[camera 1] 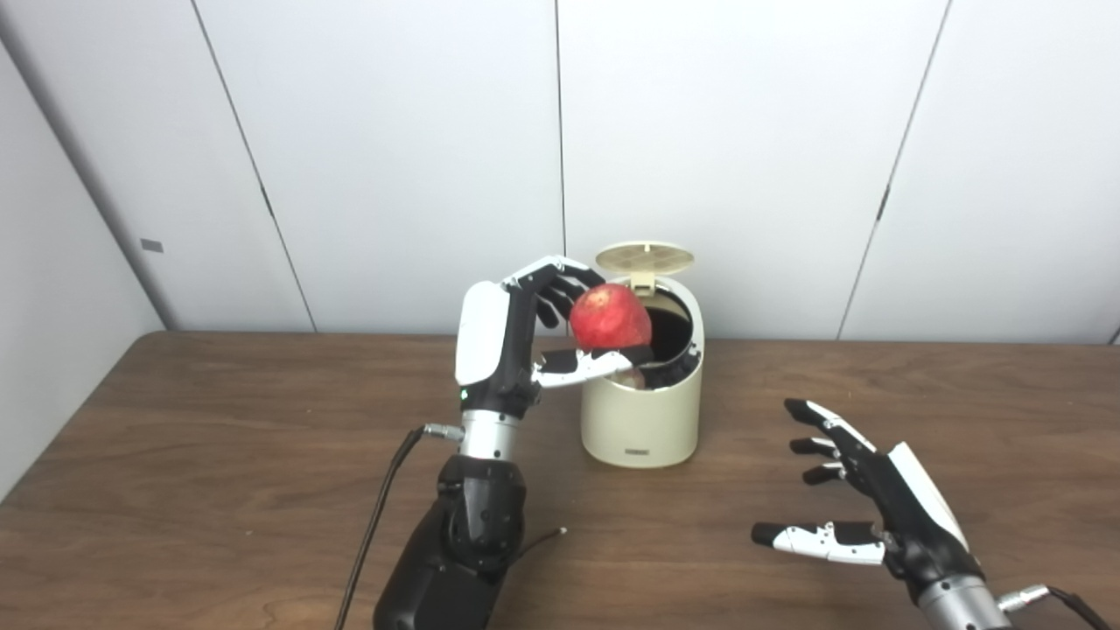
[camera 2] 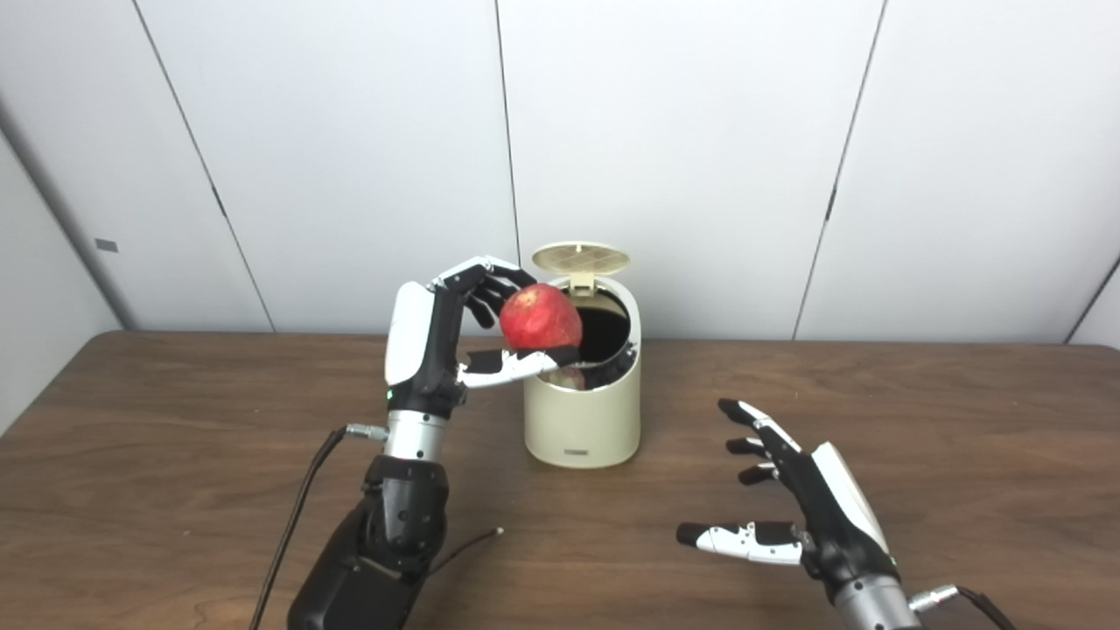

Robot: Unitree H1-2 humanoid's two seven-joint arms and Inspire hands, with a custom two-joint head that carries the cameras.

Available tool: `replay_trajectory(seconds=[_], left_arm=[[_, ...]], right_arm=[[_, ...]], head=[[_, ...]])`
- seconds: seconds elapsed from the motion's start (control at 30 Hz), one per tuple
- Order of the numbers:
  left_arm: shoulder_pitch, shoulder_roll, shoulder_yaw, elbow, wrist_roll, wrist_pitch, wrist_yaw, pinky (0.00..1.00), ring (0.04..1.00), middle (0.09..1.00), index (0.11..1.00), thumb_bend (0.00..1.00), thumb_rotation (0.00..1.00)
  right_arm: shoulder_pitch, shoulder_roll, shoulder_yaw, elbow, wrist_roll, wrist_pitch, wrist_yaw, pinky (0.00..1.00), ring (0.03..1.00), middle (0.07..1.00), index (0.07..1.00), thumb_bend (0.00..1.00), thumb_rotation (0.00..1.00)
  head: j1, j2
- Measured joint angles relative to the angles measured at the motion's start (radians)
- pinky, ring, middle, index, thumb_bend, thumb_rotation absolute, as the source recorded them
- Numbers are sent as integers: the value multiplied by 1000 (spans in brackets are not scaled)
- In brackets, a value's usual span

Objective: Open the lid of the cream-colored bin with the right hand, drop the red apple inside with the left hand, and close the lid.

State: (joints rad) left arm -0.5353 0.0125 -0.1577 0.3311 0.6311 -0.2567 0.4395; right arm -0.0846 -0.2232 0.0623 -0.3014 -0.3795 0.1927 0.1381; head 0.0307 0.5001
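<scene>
The setting looks like a robot test room or lab rather than a home. A plain wood-grain counter (camera 1: pixel 219 455) stands against bare white wall panels (camera 1: pixel 726 157) divided by thin dark vertical seams, with no decoration or furniture around it. A small grey tag (camera 1: pixel 151 246) sits on the panel at the left. Exposed black cables (camera 1: pixel 372 525) run from metal connectors at the wrists of the two robot arms, loose over the counter. The only household item is a small cream-colored bin (camera 1: pixel 643 411), standing alone like a staged prop.
</scene>
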Motion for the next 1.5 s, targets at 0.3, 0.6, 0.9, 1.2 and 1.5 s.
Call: replay_trajectory(seconds=[0.3,0.6,0.9,1.2,1.5], left_arm=[[-57,-4,-3,132,-8,-46,66,299,404,446,498,525,0],[-94,-12,-6,233,-19,-77,110,315,415,447,503,525,0],[-121,21,-36,232,-50,-69,24,563,635,641,706,938,244],[-114,25,-45,210,-63,-56,8,578,645,652,718,962,283],[-93,35,-49,162,-63,-30,-19,568,642,649,711,969,304]], right_arm=[[1,2,5,-11,1,3,0,656,798,903,883,689,273],[1,6,7,-11,1,5,0,633,791,900,889,688,273],[3,6,7,-12,0,5,0,635,785,905,889,667,264],[9,6,7,-12,1,4,0,632,783,905,871,649,228],[9,6,9,-11,2,2,0,625,775,904,863,643,221]], head=[[-8,0],[-17,2],[-14,3],[0,-2],[14,0]])
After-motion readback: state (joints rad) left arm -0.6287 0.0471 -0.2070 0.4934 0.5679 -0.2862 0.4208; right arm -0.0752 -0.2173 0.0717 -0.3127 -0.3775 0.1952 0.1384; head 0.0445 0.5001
